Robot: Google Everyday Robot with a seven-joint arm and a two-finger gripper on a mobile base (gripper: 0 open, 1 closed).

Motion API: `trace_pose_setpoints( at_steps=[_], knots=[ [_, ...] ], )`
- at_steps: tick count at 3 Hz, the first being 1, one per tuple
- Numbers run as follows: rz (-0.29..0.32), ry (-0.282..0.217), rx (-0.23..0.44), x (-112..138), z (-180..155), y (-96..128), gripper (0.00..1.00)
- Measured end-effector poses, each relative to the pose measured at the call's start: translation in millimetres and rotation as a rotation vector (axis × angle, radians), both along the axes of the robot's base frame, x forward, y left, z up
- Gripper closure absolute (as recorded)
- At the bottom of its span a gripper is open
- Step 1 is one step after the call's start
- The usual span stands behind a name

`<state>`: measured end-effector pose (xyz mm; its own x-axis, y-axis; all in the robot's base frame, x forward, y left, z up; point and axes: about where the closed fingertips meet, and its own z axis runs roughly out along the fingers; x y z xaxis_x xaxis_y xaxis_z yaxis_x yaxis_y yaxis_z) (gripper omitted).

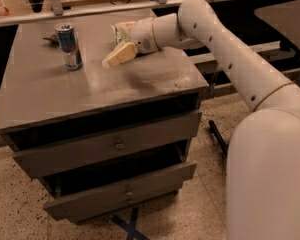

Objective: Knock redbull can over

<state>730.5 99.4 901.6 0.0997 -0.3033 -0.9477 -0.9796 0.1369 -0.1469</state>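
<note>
The redbull can [69,46] stands upright on the far left part of the grey cabinet top [90,89]. It is slim, blue and silver, with a silver top. My gripper [115,58] hangs just above the cabinet top, to the right of the can and about a can's height away from it, pointing left toward it. My white arm reaches in from the right and fills the right side of the view.
A green-and-white snack bag [121,30] lies behind my wrist, mostly hidden by it. A small dark object [51,37] lies behind the can. The cabinet has two drawers [115,144] below. A shelf rail [90,6] runs behind the cabinet.
</note>
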Motion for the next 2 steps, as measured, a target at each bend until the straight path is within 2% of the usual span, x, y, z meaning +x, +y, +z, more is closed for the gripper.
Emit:
trace_pose_setpoints(
  at_steps=[2],
  knots=[
    [0.104, 0.000, 0.033, 11.8, -3.7, 67.7, 0.00]
  ],
)
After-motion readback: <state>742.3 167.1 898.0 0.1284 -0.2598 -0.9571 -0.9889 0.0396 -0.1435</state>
